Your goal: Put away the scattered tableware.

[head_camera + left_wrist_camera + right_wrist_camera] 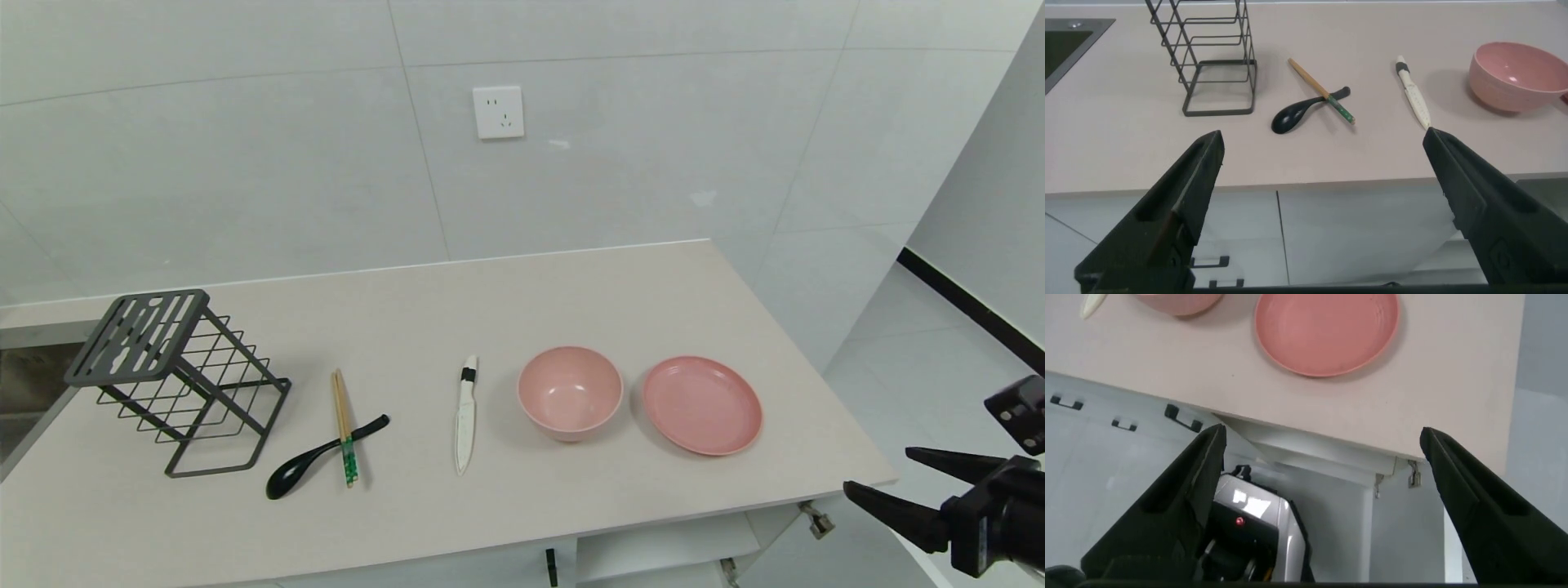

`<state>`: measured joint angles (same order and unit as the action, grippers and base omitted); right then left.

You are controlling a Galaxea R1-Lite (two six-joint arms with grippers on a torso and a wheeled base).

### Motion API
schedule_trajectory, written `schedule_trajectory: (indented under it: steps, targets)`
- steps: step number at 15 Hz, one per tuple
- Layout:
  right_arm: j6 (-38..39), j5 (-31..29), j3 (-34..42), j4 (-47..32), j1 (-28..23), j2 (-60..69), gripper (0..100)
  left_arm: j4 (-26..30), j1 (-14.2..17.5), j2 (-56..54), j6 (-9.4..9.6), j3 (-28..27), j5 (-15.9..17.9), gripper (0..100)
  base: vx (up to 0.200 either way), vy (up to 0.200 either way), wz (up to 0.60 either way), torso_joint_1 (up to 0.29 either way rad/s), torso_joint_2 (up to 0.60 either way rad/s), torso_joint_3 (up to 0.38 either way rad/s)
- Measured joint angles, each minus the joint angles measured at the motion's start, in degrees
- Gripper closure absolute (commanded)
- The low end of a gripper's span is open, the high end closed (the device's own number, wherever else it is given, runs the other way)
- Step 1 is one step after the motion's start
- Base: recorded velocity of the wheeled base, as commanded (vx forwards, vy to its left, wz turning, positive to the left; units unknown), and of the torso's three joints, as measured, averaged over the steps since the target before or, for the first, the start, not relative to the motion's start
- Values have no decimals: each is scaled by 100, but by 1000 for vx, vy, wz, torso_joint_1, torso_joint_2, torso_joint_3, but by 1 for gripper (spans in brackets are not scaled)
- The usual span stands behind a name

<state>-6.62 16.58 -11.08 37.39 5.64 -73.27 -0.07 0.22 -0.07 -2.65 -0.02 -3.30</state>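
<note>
On the beige counter lie a pink bowl (570, 392), a pink plate (701, 403) to its right, a white knife (465, 413), a pair of wooden chopsticks (344, 426) and a black spoon (320, 454) crossing under them. A dark wire rack (171, 371) stands at the left. My right gripper (878, 474) hangs open off the counter's front right corner, below the plate (1327, 331). My left gripper (1319, 175) is open in front of the counter edge, facing the spoon (1305, 109), chopsticks (1319, 78), knife (1412, 78), bowl (1519, 75) and rack (1212, 49).
A sink (1065, 45) is set into the counter left of the rack. White cabinet fronts (1355, 233) run below the counter edge. A tiled wall with a socket (498, 112) backs the counter. Open floor lies to the right.
</note>
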Motion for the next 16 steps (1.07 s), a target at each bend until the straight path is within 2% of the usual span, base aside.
schedule_trajectory:
  steps: [8, 16]
  targets:
    - [5, 101, -890, 1174, 199, -1766, 0, 0, 2, 0, 2, 2, 0, 0, 0, 0, 0, 0, 0, 0]
    - [66, 50, -1675, 1354, 216, -2748, 0, 0, 2, 0, 2, 0, -2, 0, 0, 0, 0, 0, 0, 0]
